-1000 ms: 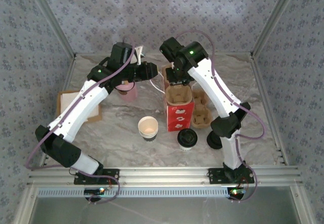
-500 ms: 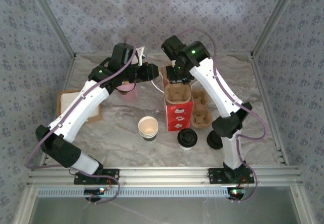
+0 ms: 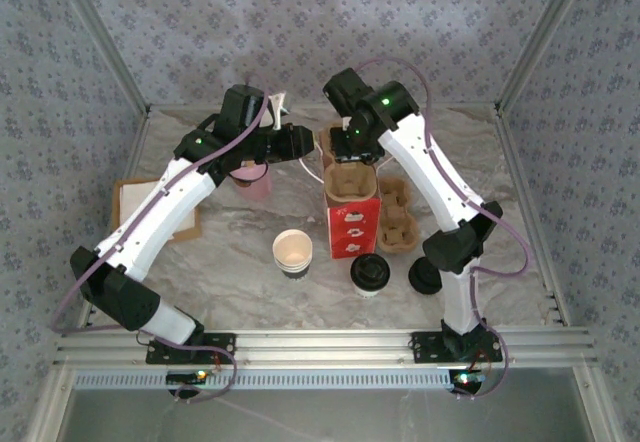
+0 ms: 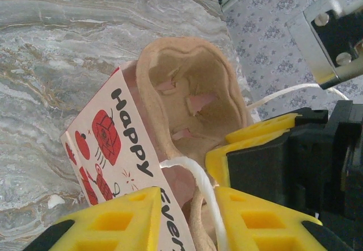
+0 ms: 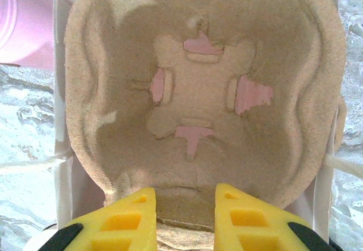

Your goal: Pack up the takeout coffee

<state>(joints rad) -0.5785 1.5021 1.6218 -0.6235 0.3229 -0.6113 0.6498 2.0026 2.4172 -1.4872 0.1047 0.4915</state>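
The takeout coffee [image 3: 369,273], a small white cup with a black lid, stands on the table in front of the red paper bag [image 3: 352,228]. A brown pulp cup carrier [image 3: 352,184] sits in the bag's open top. My left gripper [image 3: 304,142] is at the bag's left rim. In the left wrist view its fingers [image 4: 184,197] are part open around the bag's white cord handle [image 4: 201,183]. My right gripper [image 3: 352,148] is over the middle of the carrier, part open, above the empty carrier well [image 5: 198,63].
A lidless stack of white cups [image 3: 293,252] stands left of the coffee and a loose black lid [image 3: 424,278] to its right. A second pulp carrier [image 3: 398,217] lies right of the bag. A pink cup [image 3: 255,182] is under the left arm. A flat cardboard piece [image 3: 125,207] lies far left.
My right arm has shifted slightly to the right over the middle of the carrier. The left arm, the bag and the coffee have stayed put.
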